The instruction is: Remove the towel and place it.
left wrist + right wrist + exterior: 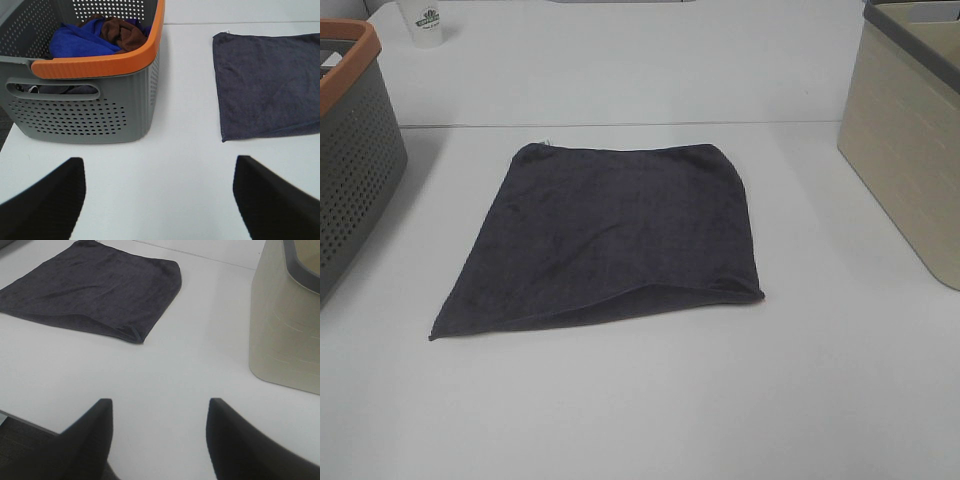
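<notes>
a dark charcoal towel (620, 235) lay flat in the middle of a white table (640, 410), folded over on itself so that a doubled edge ran along its near side, with a tiny pale tag at its far left corner. nothing touched it. it sat well apart from a grey perforated basket (350, 170) with an orange rim at the left of the table, and from a beige bin (905, 170) with a dark rim at the right; a small white cup (427, 22) stood at the far left.

neither arm showed in the overhead view, so both appeared to be drawn back toward the near edge of the table. the left gripper (159, 200) hung above bare tabletop with its jaws spread wide and nothing between them, the basket just ahead and the towel's corner off to one side. blue and brown cloths (100, 35) were already heaped in that basket, which suggested it as a likely place for laundry, though the task did not say where the towel belonged. the right gripper (159, 440) was likewise released and empty, above the table's near edge, with the towel's doubled corner ahead and the beige bin beside it.

the pick-up looked not yet begun; the soft, doubled cloth would probably call for a pinch at a corner or edge.
</notes>
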Controlling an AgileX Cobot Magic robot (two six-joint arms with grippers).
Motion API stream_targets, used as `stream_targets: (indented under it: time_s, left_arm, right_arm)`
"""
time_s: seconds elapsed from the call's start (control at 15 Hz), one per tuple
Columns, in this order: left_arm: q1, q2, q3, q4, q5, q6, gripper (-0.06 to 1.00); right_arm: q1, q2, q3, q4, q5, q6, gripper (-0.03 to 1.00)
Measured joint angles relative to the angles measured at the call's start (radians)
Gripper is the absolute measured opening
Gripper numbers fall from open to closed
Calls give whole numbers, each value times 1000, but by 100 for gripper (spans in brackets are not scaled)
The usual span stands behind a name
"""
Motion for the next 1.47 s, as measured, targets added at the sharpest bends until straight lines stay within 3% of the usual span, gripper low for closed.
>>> stream_targets:
  time_s: [0.47,0.6,0.73,1.47]
  left_arm:
    - [0,0,2,0,0,-18,76]
    - [0,0,2,0,0,-22,76]
    - [0,0,2,0,0,-23,76]
    - [0,0,2,0,0,-26,76]
  right_arm:
    - [-7,0,0,2,0,0,57]
    - [-109,0,0,3,0,0,57]
    - [-144,0,0,3,0,0,57]
    - [-147,0,0,3,0,2,57]
